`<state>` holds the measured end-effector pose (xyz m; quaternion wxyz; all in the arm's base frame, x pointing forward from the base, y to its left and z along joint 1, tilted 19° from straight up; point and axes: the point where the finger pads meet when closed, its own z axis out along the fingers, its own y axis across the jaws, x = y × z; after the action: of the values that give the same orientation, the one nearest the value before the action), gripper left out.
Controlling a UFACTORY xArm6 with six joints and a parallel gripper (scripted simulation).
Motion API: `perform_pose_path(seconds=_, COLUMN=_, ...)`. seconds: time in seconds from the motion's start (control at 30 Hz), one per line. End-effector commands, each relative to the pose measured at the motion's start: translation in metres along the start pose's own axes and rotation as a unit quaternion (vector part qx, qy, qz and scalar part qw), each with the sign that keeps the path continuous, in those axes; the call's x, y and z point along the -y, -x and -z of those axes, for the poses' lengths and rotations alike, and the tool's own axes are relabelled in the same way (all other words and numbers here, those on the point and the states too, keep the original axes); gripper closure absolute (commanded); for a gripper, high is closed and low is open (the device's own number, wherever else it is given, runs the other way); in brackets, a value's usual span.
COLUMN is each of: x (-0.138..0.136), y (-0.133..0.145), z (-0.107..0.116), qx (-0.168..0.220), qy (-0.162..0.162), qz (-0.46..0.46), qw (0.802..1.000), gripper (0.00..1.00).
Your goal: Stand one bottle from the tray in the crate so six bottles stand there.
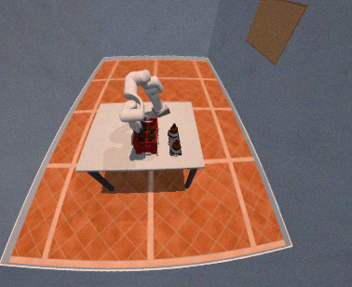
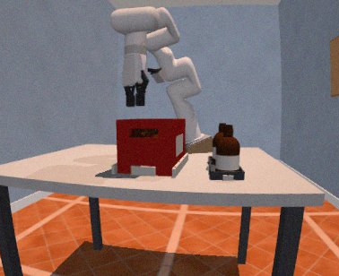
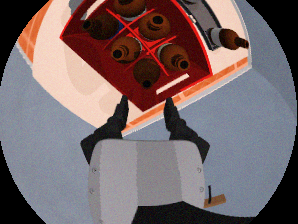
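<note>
A red crate (image 2: 151, 145) stands on the white table; it also shows in the top view (image 1: 145, 138). In the wrist view the crate (image 3: 136, 28) holds several brown bottles, one in each cell that I see. My gripper (image 2: 134, 96) hangs clear above the crate's left part, fingers pointing down. The fingers are open with nothing between them. To the right of the crate a dark tray (image 2: 226, 172) carries two upright brown bottles (image 2: 227, 145), which also show in the wrist view (image 3: 214, 12).
The arm's base (image 2: 198, 143) stands behind the crate at the table's back edge. A brown board (image 1: 276, 28) hangs on the right wall. The table stands on an orange tiled floor.
</note>
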<state>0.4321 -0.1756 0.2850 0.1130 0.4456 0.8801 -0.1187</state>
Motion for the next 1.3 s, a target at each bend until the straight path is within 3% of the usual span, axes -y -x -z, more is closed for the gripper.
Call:
perform_pose_path(seconds=0.0, x=-0.0003, y=0.0005, z=0.0060, qx=0.001, qy=0.001, qz=0.000, qw=1.000, gripper=0.35)
perform_pose_path(seconds=0.33, x=-0.0003, y=0.0005, z=0.0075, qx=0.001, qy=0.001, qz=0.000, qw=1.000, gripper=0.35)
perform_pose_path(seconds=0.37, x=-0.0003, y=0.0005, z=0.0075, qx=0.001, qy=0.001, qz=0.000, qw=1.000, gripper=1.00)
perform_pose_path(seconds=1.27, x=-0.0003, y=0.0005, z=0.0075, qx=0.001, qy=0.001, qz=0.000, qw=1.000, gripper=1.00)
